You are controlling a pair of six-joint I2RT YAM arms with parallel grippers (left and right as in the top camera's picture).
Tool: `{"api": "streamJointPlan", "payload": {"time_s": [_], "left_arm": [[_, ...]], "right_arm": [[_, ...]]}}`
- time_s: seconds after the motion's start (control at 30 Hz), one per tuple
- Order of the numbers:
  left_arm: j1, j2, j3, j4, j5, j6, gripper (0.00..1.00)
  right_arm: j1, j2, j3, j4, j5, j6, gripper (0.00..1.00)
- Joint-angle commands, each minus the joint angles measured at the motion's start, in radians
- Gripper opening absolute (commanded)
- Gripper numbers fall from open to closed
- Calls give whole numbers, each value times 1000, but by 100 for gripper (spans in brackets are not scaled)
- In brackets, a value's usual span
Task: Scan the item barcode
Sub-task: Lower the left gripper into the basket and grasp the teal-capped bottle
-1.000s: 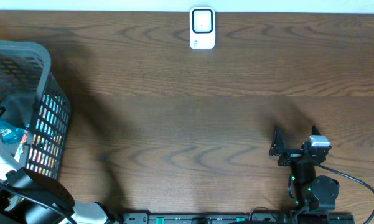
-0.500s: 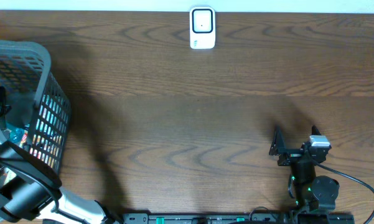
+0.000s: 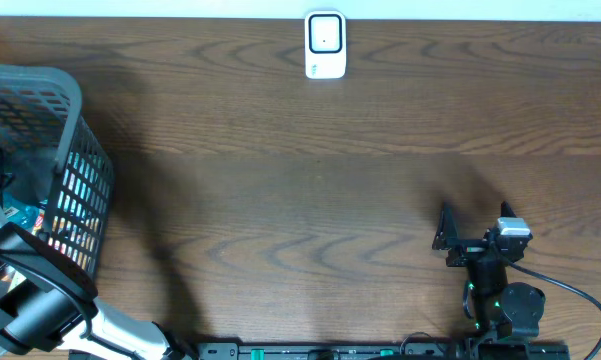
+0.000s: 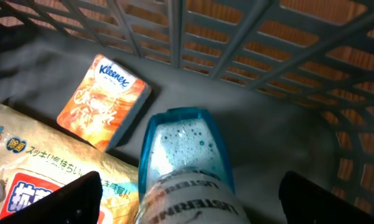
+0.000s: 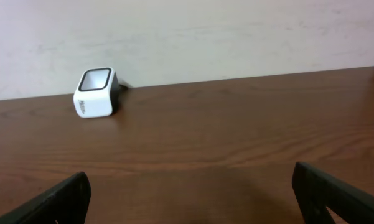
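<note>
Straddling bottle (image 4: 183, 149) (partly cropped): left gripper (image 4: 190, 190).

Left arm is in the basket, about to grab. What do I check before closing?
1. Left fingers open, either side of the bottle: ok.
2. Bottle centred between them: ok.
3. Bag clear of the fingers: cannot tell.
4. Kleenex pack clear: ok.
5. Bottle's barcode in sight: not ok.
6. Scanner unblocked, right fingers open and away from it: ok.

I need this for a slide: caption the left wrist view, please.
Open left gripper poised over a blue Listerine bottle, beside a Kleenex pack, inside the grey basket.
</note>
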Motion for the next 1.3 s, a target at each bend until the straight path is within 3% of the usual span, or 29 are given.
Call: {"api": "streamJointPlan", "payload": {"time_s": [0.0, 0.27, 0.33, 0.4, 0.57, 0.63, 0.83, 1.27], "left_arm": [[5, 16, -11, 4, -35, 17, 89], [5, 18, -58, 60, -35, 18, 89], [5, 18, -63, 62, -35, 18, 85], [5, 18, -63, 62, -35, 18, 76], [5, 18, -63, 55, -35, 37, 36], [5, 18, -63, 55, -35, 63, 28], [5, 18, -62, 40, -36, 112, 22], [5, -132, -43, 26, -35, 160, 22]], "right_arm": [[9, -3, -2, -3, 5, -13, 99], [9, -3, -2, -3, 5, -13, 99], [9, -3, -2, -3, 5, -13, 99], [9, -3, -2, -3, 5, -13, 99], [9, -3, -2, -3, 5, -13, 99], [9, -3, -2, -3, 5, -13, 99], [9, -3, -2, -3, 5, -13, 99], [9, -3, -2, -3, 5, -13, 99]]}}
